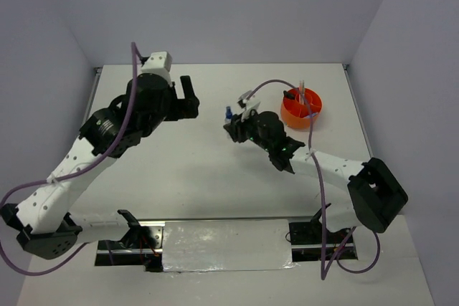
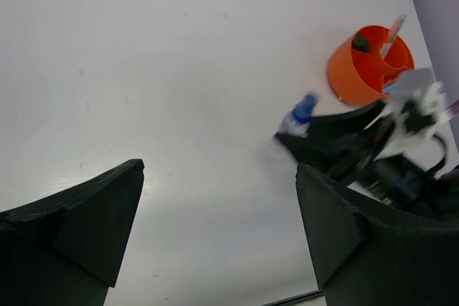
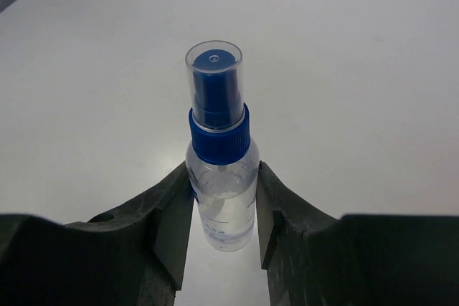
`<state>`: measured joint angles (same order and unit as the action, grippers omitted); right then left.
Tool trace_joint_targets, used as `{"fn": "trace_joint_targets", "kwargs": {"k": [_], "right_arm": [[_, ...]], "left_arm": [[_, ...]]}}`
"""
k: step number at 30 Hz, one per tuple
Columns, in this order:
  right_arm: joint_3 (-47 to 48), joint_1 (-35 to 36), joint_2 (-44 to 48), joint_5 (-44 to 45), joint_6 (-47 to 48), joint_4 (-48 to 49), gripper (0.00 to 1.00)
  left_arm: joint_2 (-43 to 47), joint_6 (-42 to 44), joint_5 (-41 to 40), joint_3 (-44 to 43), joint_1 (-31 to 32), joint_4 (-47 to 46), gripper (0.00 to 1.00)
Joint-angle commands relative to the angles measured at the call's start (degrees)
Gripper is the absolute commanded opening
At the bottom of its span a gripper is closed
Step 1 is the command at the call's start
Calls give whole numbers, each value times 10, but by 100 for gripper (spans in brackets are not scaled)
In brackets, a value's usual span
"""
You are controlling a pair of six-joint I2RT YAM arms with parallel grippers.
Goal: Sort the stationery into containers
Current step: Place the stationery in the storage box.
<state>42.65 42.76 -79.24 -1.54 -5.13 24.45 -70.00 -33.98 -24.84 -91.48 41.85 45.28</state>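
Fig.: white surface (image 1: 201, 177); orange tub (image 1: 302, 107) at 2 o'clock. L hand (image 1: 190, 97) spread wide, empty. R hand (image 3: 222, 177) clamped on blue-capped bottle (image 3: 219, 141), at tub's 9 o'clock. Bottle prob. light, rigid, slick plastic; grip mid-body, below cap.

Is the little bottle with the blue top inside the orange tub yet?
Out. The right pincer grips the small clear blue-capped plastic bottle, well apart from the round orange plastic tub.
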Motion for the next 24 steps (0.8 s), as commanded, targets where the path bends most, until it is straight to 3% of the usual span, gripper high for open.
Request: {"fn": "trace_joint_targets", "kwargs": {"k": [1, 4, 10, 17, 24], "right_arm": [[-11, -68, 53, 81, -29, 40, 0], [-13, -132, 71, 140, -2, 43, 0], [10, -237, 38, 168, 31, 69, 0], [25, -268, -2, 193, 78, 111, 0], [23, -286, -20, 159, 94, 146, 0]], "left_arm": [[56, 0, -73, 27, -1, 19, 99], [110, 41, -55, 90, -1, 15, 99], [221, 94, -36, 212, 0, 13, 99], [342, 124, -11, 332, 0, -61, 99], [376, 128, 51, 404, 0, -109, 99]]}}
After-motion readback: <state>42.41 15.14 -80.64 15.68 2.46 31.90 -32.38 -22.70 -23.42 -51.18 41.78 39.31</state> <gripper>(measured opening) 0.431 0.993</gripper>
